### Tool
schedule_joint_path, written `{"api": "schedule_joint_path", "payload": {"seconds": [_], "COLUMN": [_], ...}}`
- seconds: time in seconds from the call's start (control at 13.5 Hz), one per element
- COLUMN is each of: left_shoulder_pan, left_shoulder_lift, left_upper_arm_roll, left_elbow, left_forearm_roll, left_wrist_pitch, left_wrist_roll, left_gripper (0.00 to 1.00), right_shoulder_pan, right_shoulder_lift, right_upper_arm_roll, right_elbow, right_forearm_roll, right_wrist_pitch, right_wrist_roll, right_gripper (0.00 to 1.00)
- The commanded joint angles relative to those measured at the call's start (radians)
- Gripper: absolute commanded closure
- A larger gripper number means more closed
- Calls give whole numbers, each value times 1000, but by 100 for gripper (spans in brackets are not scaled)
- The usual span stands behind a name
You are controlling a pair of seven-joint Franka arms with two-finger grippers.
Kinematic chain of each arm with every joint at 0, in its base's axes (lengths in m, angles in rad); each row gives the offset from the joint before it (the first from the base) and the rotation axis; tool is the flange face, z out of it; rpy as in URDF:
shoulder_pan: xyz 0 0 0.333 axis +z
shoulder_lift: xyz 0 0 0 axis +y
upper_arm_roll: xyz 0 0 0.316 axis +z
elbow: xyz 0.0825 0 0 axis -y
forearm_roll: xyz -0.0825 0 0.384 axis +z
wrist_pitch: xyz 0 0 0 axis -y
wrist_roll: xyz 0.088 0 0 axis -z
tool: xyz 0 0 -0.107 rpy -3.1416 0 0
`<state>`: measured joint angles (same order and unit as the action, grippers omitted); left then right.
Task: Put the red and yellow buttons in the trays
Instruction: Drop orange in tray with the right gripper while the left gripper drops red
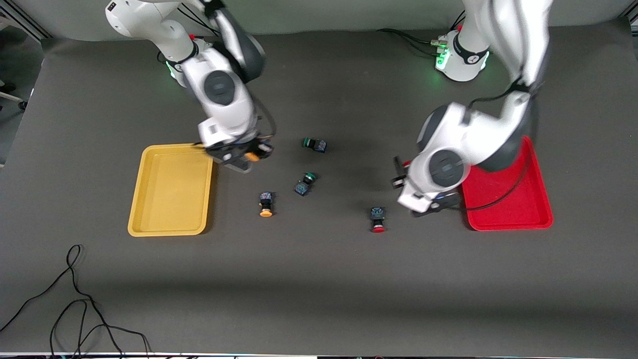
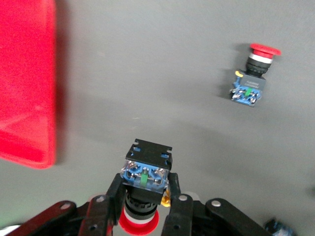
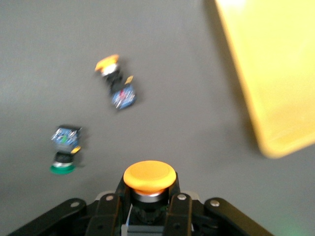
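My right gripper (image 1: 250, 155) is shut on a yellow-capped button (image 3: 149, 177) and holds it over the table beside the mustard yellow tray (image 1: 169, 189), which also shows in the right wrist view (image 3: 270, 73). My left gripper (image 1: 401, 174) is shut on a red-capped button (image 2: 145, 172) and holds it over the table beside the red tray (image 1: 518, 204), also seen in the left wrist view (image 2: 24, 83). A second yellow button (image 1: 265, 203) lies on the table, also in the right wrist view (image 3: 115, 83). A second red button (image 1: 378, 219) lies near the left gripper, also in the left wrist view (image 2: 253, 73).
Two green-capped buttons (image 1: 314, 144) (image 1: 305, 183) lie on the dark mat between the arms; one shows in the right wrist view (image 3: 64, 150). A black cable (image 1: 75, 299) lies near the front edge at the right arm's end.
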<state>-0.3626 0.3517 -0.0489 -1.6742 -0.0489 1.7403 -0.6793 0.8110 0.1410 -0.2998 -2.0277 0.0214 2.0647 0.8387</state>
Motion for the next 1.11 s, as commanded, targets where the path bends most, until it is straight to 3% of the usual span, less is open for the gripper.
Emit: {"api": "schedule_joint_path", "payload": {"seconds": [0.0, 0.22, 0.37, 0.52, 0.67, 0.81, 0.89, 0.96, 1.04], "left_shoulder_pan": [117, 258, 332, 434, 453, 471, 478, 475, 476], "left_shoulder_lift": [-141, -183, -178, -166, -108, -39, -46, -62, -72], "left_upper_arm_roll": [-2, 0, 0, 0, 0, -2, -2, -2, -2], "left_elbow": [-39, -45, -71, -178, -275, -301, -353, -407, -464], "left_forearm_roll": [12, 59, 115, 135, 145, 150, 149, 146, 138], "left_wrist_pitch": [-92, -146, -119, 32, 154, 201, 259, 316, 367], "left_wrist_roll": [192, 400, 502, 614, 630, 633, 633, 632, 629], "left_gripper": [100, 100, 100, 100, 100, 100, 100, 100, 100], "right_shoulder_pan": [1, -4, -33, -133, -151, -151, -151, -153, -153], "right_shoulder_lift": [-18, 8, 86, 220, 351, 425, 430, 430, 427], "right_upper_arm_roll": [-192, -393, -467, -466, -467, -466, -466, -466, -466], "right_elbow": [-8, -43, -81, -108, -97, -94, -88, -83, -80], "right_forearm_roll": [22, 55, 129, 243, 404, 503, 526, 528, 529], "right_wrist_pitch": [-49, -16, 62, 194, 250, 296, 295, 288, 287], "right_wrist_roll": [-414, -834, -1054, -1285, -1430, -1503, -1521, -1517, -1509], "right_gripper": [82, 82, 82, 82, 82, 82, 76, 33, 1]}}
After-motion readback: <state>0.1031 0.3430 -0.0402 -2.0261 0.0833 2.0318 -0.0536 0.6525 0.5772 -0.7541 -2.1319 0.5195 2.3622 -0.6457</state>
